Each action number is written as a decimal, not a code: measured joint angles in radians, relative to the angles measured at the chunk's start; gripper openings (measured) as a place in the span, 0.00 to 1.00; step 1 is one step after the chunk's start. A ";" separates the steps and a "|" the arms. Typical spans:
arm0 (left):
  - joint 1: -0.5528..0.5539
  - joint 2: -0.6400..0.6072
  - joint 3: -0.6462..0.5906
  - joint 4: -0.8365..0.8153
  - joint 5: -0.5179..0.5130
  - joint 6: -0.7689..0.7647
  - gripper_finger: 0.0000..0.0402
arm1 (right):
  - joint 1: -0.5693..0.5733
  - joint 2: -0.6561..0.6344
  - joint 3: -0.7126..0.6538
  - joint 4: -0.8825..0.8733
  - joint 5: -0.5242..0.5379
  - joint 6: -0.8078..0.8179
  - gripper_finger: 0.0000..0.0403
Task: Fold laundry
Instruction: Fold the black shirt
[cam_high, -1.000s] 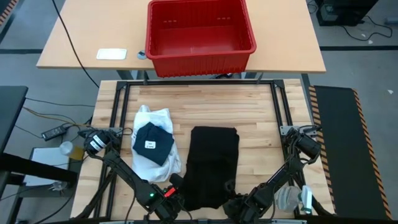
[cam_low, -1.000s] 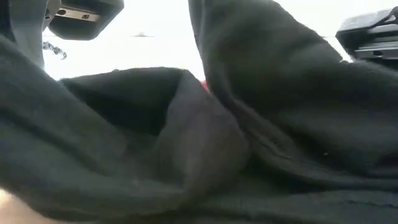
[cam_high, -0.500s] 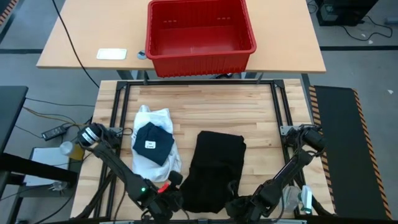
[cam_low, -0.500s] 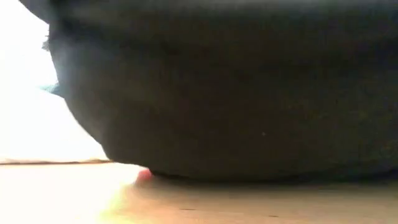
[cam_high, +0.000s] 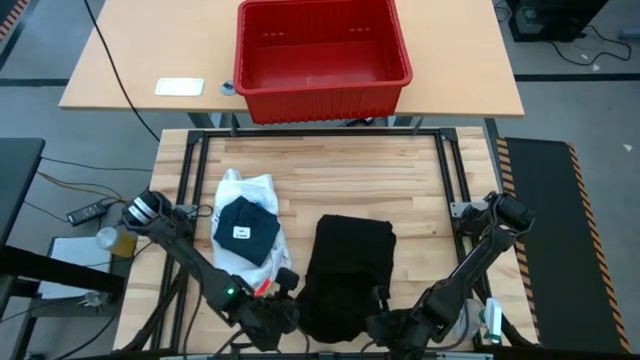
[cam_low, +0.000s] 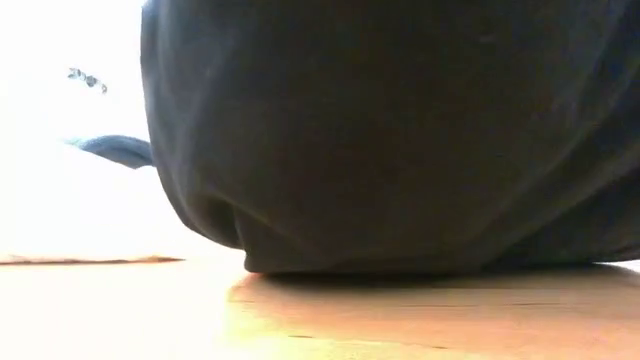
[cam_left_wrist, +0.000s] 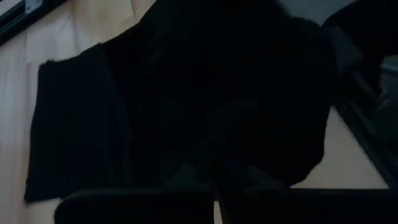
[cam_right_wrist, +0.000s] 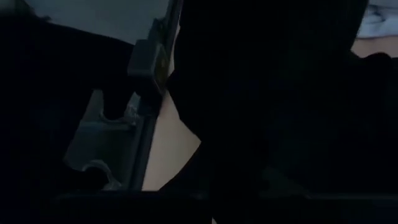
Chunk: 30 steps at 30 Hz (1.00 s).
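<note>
Pale wooden bench (cam_high: 340, 170) fills the middle of the high view, with a red crate (cam_high: 320, 55) on a second table behind it. We see a large black garment (cam_high: 345, 275) lying folded into a rough rectangle near the bench's front edge. Beside it, toward the left arm, a white shirt (cam_high: 250, 190) lies with a smaller dark piece (cam_high: 245, 230) stacked on top, apparently a pile of finished items.

Both arms reach in at the garment's near edge. The left pincer (cam_high: 280, 310) sits at the near left corner with its fingers together; from the left wrist view we judge it is pinching the cloth. The right pincer (cam_high: 385, 320) sits at the near right corner, nearly closed; whether it grips the cloth we cannot tell, as its view is too dark.

Holding both near corners suits lifting that edge for another fold. In the low view, bunched black cloth blocks much of the scene.
</note>
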 joint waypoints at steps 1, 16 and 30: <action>0.008 0.000 0.000 0.021 0.015 0.019 0.00 | 0.000 -0.005 0.000 0.003 -0.004 -0.002 0.09; 0.155 -0.007 -0.006 0.123 0.112 0.191 0.00 | 0.014 -0.015 -0.037 0.040 -0.005 0.039 0.06; 0.336 -0.008 -0.006 0.030 0.122 0.226 0.00 | -0.011 -0.072 -0.038 -0.259 0.179 0.349 0.06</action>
